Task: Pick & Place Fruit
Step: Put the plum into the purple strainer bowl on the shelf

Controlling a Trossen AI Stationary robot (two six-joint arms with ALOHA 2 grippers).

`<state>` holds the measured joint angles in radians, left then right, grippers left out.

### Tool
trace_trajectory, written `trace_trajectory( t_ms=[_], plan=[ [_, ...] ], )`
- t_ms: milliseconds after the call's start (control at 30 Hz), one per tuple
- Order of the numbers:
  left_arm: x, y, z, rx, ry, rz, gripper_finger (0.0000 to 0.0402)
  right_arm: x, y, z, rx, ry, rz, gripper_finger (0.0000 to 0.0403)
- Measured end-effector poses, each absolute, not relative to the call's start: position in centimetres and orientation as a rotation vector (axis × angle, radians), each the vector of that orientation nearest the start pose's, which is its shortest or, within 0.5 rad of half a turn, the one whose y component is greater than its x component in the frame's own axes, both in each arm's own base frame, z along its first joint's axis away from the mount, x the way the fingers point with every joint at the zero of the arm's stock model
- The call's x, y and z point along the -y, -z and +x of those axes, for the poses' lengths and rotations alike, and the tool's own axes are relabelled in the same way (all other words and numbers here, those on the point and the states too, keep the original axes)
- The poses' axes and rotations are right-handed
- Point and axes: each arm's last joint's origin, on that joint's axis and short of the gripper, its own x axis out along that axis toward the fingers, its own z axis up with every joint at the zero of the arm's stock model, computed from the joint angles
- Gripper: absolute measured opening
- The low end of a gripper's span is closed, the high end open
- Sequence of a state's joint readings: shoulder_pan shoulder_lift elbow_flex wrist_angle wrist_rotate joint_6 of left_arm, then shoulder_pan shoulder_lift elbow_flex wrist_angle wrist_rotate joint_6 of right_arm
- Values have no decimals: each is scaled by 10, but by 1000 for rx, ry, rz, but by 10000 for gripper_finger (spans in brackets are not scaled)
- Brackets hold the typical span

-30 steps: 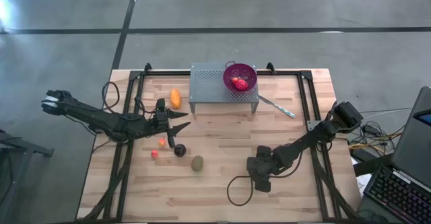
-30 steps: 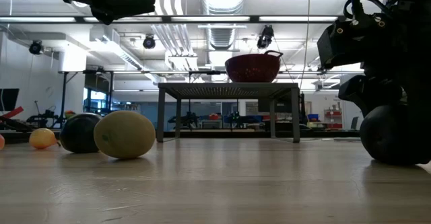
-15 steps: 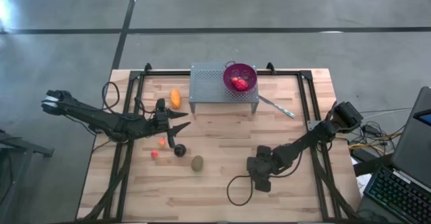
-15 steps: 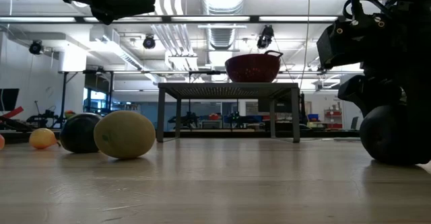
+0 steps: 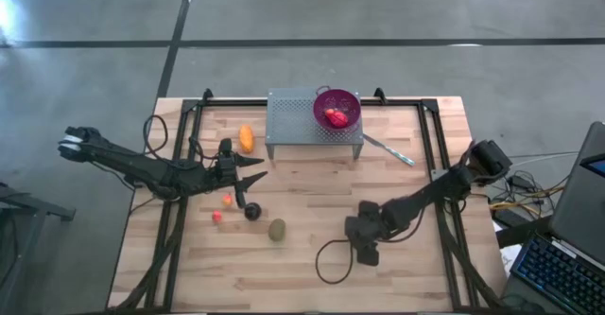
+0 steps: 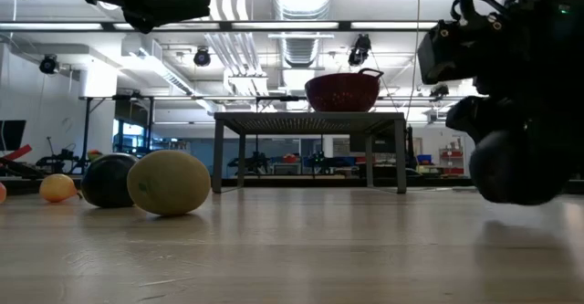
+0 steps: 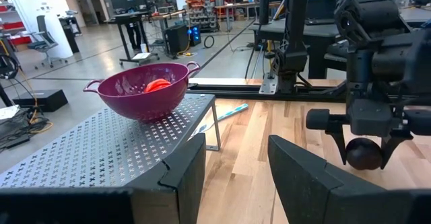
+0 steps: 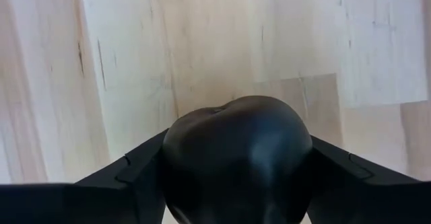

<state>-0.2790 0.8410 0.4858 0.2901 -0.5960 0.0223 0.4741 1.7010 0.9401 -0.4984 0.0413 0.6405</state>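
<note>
My right gripper (image 5: pixel 365 248) is at the table's near middle, shut on a near-black round fruit (image 8: pixel 236 153), which also shows in the low view (image 6: pixel 514 169). My left gripper (image 5: pixel 257 169) hangs level and open over the table's left part, with nothing between its fingers (image 7: pixel 296 173). On the wood to the left lie an elongated orange fruit (image 5: pixel 247 138), a small orange ball (image 5: pixel 227 200), a red ball (image 5: pixel 216 217), a second black round (image 5: pixel 252 212) and a brown-green oval (image 5: pixel 277 229). A red fruit (image 5: pixel 335 117) lies in the purple bowl (image 5: pixel 348 99). My right gripper pinches the black round fruit by two opposite sides (image 8: pixel 176 150) between its two fingers (image 8: pixel 128 180). The fingers come steeply from above. The fruit hangs just clear of the table top (image 6: pixel 511 222), a faint shadow beneath it.
The purple bowl stands on a perforated metal stand (image 5: pixel 293 126) at the table's far middle. A thin silver utensil (image 5: pixel 388 149) lies to the stand's right. Black frame rails (image 5: pixel 435 145) run along the table's sides. A cable (image 5: pixel 331 263) loops near my right gripper.
My right gripper has risen a little and shifted slightly toward the table's left, still shut on the black fruit. The fruit, which rested on the wood before, now hangs just clear of it.
</note>
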Motion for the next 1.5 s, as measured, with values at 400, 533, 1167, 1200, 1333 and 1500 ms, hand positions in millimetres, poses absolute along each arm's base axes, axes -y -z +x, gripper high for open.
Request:
trace_trajectory(
  t_ms=[400, 533, 1167, 1200, 1333, 1500],
  plan=[
    [36, -265, 183, -65, -316, 51, 168, -114, -172, 274, -1196, 24, 230, 266],
    [36, -265, 183, -67, -316, 52, 168, -104, -179, 276, -1168, 24, 221, 253],
    [36, -264, 183, -77, -316, 57, 168, -78, -236, 313, -997, -43, 104, 248],
    [36, -264, 183, -77, -316, 57, 168, -77, -241, 314, -989, -45, 97, 247],
    [36, -264, 183, -76, -316, 56, 168, -74, -257, 320, -953, -38, 56, 257],
    [36, -264, 183, -75, -316, 56, 168, -69, -277, 324, -927, -19, 4, 265]
  ],
)
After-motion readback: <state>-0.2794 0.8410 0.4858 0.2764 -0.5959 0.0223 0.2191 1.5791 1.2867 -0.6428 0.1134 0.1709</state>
